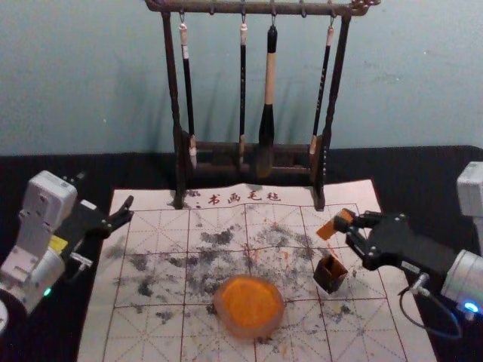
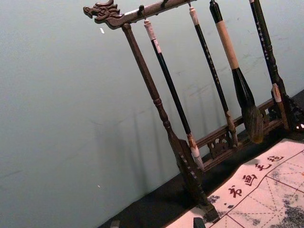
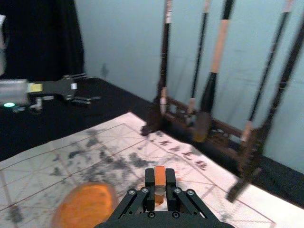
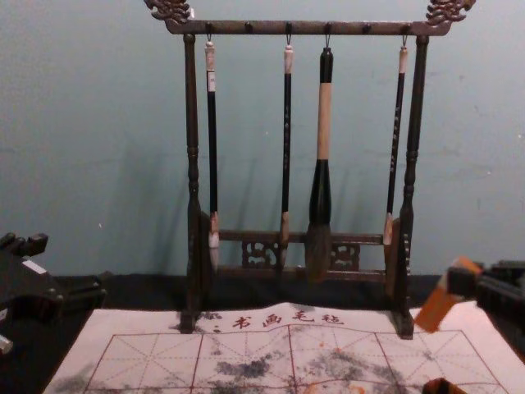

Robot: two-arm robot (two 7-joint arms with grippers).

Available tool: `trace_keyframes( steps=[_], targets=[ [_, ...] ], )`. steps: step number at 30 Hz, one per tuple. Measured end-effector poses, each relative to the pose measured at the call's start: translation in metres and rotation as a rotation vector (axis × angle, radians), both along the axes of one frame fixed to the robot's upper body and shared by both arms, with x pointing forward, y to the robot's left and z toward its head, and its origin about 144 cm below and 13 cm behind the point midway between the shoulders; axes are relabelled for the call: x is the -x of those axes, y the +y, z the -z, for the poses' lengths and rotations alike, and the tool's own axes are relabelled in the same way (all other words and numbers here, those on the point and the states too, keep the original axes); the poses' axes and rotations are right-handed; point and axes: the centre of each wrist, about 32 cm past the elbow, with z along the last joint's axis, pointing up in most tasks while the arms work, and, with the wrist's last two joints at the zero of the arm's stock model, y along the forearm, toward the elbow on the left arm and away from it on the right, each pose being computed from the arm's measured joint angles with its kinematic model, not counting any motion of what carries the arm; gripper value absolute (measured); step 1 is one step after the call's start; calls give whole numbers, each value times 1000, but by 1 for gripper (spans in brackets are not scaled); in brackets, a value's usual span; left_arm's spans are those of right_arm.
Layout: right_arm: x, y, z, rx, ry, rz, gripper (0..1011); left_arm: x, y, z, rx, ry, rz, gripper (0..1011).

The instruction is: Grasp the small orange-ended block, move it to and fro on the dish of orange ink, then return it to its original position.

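Right gripper (image 1: 345, 221) pinches the block (image 1: 327, 230) up top near the box (image 1: 329, 274), probably leaving its lower end free for the dish (image 1: 249, 304), while left gripper (image 1: 130, 209) idles spread by the mat (image 1: 94, 332).

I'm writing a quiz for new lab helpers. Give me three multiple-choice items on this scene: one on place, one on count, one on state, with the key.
1. Where is the orange-ended block?
A) Lying on the ink dish
B) Held by the right end effector
C) Hanging from the rack

2. How many brushes hang from the rack?
A) Four
B) Two
C) Seven

3. What is the state of the left end effector?
A) Shut on the block
B) Shut on a brush
C) Open

Key:
1. B: the right wrist view shows the block clamped between the fingertips.
2. A: the head and chest views show four brushes side by side, one much thicker.
3. C: the left wrist view shows its fingertips well apart.
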Motion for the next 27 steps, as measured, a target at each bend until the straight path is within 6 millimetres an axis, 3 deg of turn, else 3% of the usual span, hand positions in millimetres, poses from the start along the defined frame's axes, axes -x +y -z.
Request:
trace_keyframes(
  steps=[13,27],
  targets=[
    [-11,31,-7,99,51,-186,91,0,0,0,0,0,0,1001],
    [-21,52,-17,228,58,-349,90,0,0,0,0,0,0,1001]
  ],
)
